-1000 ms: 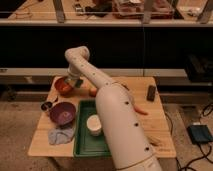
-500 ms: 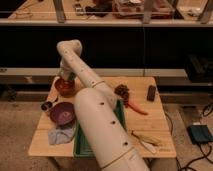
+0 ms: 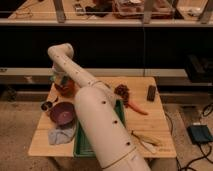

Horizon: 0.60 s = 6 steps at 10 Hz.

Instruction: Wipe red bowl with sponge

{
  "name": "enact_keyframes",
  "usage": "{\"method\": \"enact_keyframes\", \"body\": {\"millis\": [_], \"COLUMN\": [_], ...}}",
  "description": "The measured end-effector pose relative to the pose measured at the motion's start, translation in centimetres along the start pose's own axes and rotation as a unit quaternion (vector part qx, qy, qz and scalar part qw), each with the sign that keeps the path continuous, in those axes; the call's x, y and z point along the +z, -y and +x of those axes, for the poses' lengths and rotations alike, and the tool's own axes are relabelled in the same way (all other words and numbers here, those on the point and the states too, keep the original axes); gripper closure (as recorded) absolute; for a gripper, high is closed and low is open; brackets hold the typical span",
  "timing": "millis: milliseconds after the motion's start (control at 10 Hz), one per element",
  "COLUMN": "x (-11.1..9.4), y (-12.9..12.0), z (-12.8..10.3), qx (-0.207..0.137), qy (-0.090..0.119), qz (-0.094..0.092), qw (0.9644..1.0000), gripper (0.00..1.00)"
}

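The arm (image 3: 100, 120) rises from the near edge of the table (image 3: 155, 132), bends at a high elbow above the far left corner and drops back down. This puts the gripper (image 3: 61, 82) right over the red bowl (image 3: 67, 90), which sits near the table's back left corner. That steep, folded reach probably lets the tool come at the bowl from above rather than from the side, which suits rubbing its inside. A greenish patch at the gripper's tip, just at the bowl's rim, looks like the sponge (image 3: 57, 79). It seems to be pressed into or held just over the bowl, though whether it touches cannot be made out. The gripper is clenched shut, apparently on the sponge, though the wrist and the bowl crowd together there. In front of the red bowl sits the larger purple bowl (image 3: 62, 114), with a small metal cup (image 3: 46, 105) beside it and a pale cloth (image 3: 60, 134) nearer the front edge. A green tray (image 3: 81, 145) is mostly hidden behind the arm. On the right, well clear of the work, lie a carrot (image 3: 136, 108), a brown knobbly lump (image 3: 121, 91) and a dark block (image 3: 151, 92). The wiping seems to be under way or about to begin.
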Motion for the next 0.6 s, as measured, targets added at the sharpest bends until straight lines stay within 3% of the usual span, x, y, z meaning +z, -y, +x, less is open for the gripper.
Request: {"method": "enact_keyframes", "body": {"millis": [400, 600], "x": [0.2, 0.1], "y": [1.8, 2.0], "z": [-0.8, -3.0], "qx": [-0.025, -0.029], "qy": [0.005, 0.014], "qz": [0.005, 0.005], "qw": [0.9997, 0.9995], "gripper": [1.0, 1.0]}}
